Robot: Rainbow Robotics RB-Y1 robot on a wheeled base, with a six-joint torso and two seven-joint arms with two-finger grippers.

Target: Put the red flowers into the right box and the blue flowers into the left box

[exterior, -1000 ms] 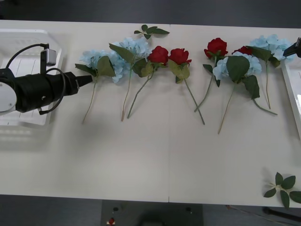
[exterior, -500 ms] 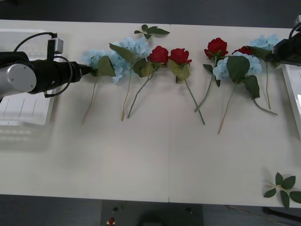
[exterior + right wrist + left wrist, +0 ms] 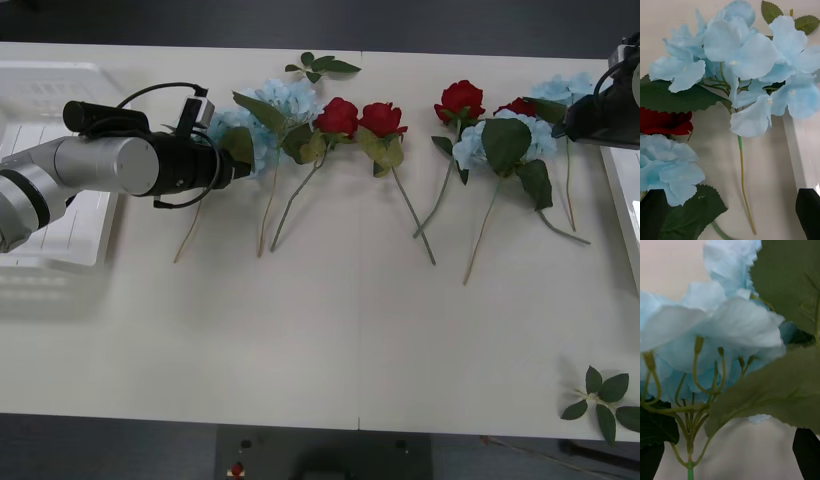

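Both open fingers at blue flowers [image 3: 265, 115].

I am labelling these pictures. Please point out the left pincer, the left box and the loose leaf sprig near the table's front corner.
left pincer [image 3: 232, 163], front view, its tip at the blue flower
left box [image 3: 45, 72], front view, far rim
leaf sprig [image 3: 603, 395], front view, middle leaves
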